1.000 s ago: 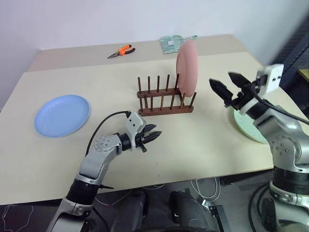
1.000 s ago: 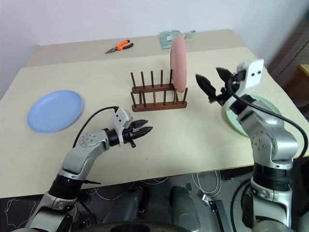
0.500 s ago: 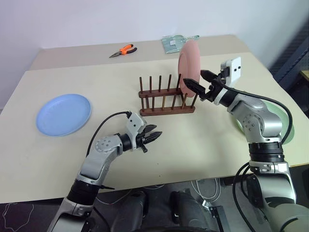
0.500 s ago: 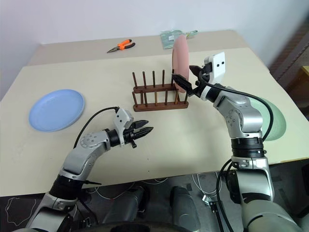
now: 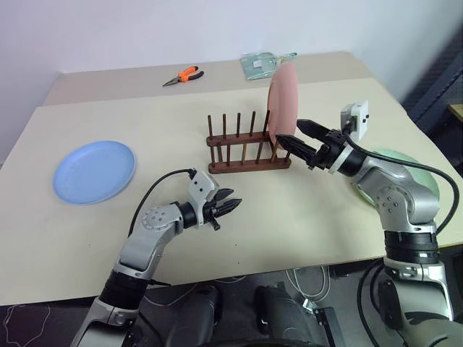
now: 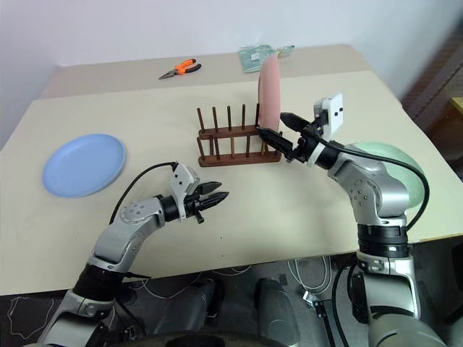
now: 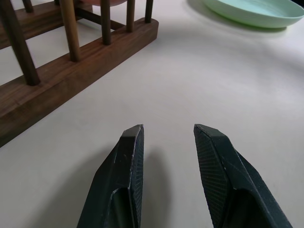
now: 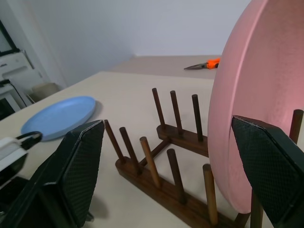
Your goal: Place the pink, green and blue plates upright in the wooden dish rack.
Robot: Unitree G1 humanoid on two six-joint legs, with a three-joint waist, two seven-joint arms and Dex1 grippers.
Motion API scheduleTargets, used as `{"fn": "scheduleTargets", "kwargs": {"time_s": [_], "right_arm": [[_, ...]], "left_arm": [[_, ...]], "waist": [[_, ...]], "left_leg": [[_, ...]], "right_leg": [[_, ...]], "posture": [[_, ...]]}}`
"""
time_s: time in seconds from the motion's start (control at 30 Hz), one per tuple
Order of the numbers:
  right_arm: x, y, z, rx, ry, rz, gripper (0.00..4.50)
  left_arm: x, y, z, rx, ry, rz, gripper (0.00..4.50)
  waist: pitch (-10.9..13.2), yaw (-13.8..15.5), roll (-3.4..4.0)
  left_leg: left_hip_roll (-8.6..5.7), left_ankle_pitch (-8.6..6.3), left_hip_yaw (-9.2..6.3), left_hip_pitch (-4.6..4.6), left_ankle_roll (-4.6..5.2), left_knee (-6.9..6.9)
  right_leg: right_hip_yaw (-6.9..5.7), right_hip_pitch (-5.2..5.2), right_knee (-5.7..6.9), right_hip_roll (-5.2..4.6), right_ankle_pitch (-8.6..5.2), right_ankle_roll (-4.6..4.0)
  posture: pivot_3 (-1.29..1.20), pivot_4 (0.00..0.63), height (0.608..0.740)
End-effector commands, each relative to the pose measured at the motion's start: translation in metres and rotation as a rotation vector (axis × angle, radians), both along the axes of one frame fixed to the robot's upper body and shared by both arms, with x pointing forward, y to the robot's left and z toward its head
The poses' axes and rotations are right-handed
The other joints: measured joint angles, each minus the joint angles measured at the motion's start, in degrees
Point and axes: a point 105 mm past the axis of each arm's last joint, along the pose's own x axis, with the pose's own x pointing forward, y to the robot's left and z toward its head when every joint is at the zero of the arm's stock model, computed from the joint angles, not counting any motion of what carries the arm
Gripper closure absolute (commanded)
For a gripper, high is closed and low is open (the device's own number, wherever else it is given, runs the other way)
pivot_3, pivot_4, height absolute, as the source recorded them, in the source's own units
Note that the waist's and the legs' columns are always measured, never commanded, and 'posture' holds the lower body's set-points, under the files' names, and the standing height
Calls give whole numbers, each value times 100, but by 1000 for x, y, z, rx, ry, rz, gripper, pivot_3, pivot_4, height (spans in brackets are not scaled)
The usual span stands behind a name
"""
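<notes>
Robotics lab test bench: plain beige table [image 5: 94, 238] against bare white wall [image 5: 145, 29], orange-handled pliers [image 5: 182, 75] left at the back, loose cables [image 6: 239, 271] beneath.

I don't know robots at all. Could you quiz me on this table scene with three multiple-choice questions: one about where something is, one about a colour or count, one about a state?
1. Where does the blue plate lie?
A. Flat on the table, on the robot's left
B. Upright in the rack
C. Under the pliers

2. How many plates stand in the wooden rack?
A. None
B. One
C. Three

3. How is the right claw?
A. Shut on the green plate
B. Shut on the pliers
C. Open, close to the pink plate

Answers:
1. A, it lies flat, far from the rack.
2. B, only the pink plate stands between the pegs; the green plate lies flat on the table.
3. C, its fingers are spread wide around the pink plate's edge, gripping nothing.
</notes>
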Motion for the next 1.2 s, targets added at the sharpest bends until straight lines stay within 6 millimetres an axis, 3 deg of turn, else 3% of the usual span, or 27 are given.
{"fn": "scheduleTargets", "kwargs": {"time_s": [0.03,0.27,0.33,0.4,0.53,0.8,0.9,1.1,1.13,1.2], "right_arm": [[-4,-5,14,-6,-64,-35,182],[-3,-31,10,-77,-90,-166,182],[-5,-52,7,-133,-82,-251,182],[-21,-77,-2,-254,-71,-314,182],[-44,-107,-29,-470,1,-388,182],[-44,-148,-97,-855,160,-610,182],[-44,-164,-109,-969,191,-671,1024],[-40,-171,-113,-1015,184,-706,4128],[-39,-171,-113,-1015,178,-707,4428],[-36,-171,-108,-1023,152,-721,4428]], "left_arm": [[0,-4,10,-10,-42,-22,2836],[-1,-3,8,2,-46,-18,2836],[-1,-1,8,5,-46,-11,2836],[-3,2,6,2,-38,-5,2836],[-7,-1,1,5,-20,-31,2836],[-2,-12,2,10,-30,-83,2836],[-2,-13,5,11,-37,-94,2836],[-15,-11,9,-8,-48,-147,2836],[-16,-10,10,-10,-50,-148,2836],[-17,-9,10,-10,-55,-148,2836]], "waist": [[0,6,0],[0,28,0],[0,34,0],[0,56,0],[-1,79,1],[-1,25,2],[-3,29,0],[-4,63,-2],[-4,49,-3],[-4,37,-3]], "left_leg": [[0,0,0,0,0,1],[-2,0,0,-2,0,3],[-2,0,0,-2,0,3],[-2,0,0,-5,0,2],[1,-5,1,-7,8,-2],[7,-5,13,-1,8,6],[6,-6,18,-1,10,7],[4,-8,19,0,14,13],[4,-9,19,-1,15,12],[4,-9,19,0,15,14]], "right_leg": [[0,0,0,0,0,0],[-1,2,-4,-1,0,0],[-1,2,-4,-1,0,0],[-2,1,-6,-2,0,0],[-3,5,-25,-2,-5,-6],[-3,14,-30,-2,-8,-15],[0,15,-33,-3,-7,-14],[-2,22,-38,-5,-6,-11],[-2,23,-40,-5,-6,-11],[-1,23,-40,-5,-5,-10]], "posture": [[0,150,729],[0,150,729],[0,150,729],[0,150,729],[0,150,729],[0,150,729],[0,150,729],[0,150,729],[0,150,729],[0,150,729]]}}
